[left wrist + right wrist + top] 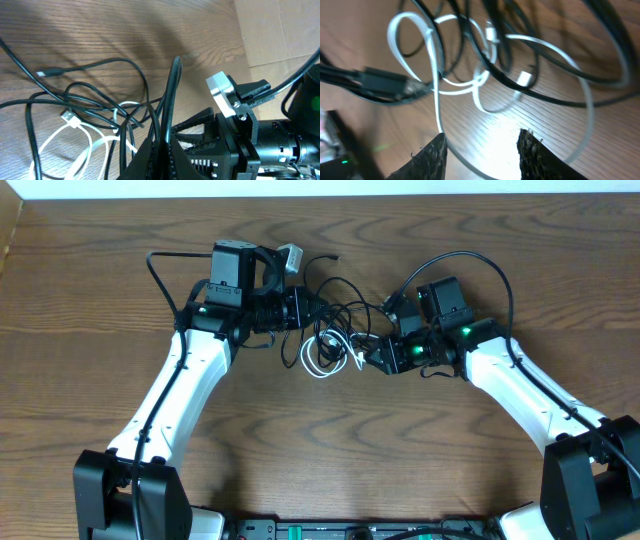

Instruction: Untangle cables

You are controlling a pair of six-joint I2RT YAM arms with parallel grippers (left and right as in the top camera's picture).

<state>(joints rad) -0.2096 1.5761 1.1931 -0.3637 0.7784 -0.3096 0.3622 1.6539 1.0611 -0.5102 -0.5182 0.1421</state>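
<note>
The left arm reaches inward, high, and the left fingers [147, 157] are clenched on a black cable [173, 80]. The right arm bends inward, the right fingers [532, 150] released just over the white cable [436, 90].

A brown wood-grain desk [330, 450] — evenly lit — meets a white strip [320, 186] along its far edge.

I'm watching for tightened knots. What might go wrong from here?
The left gripper is shut on a black cable, and other black cables overlap the white cable; pulling may tighten the tangle. The right gripper is open over the white cable with black cables close by; closing may catch both.
</note>
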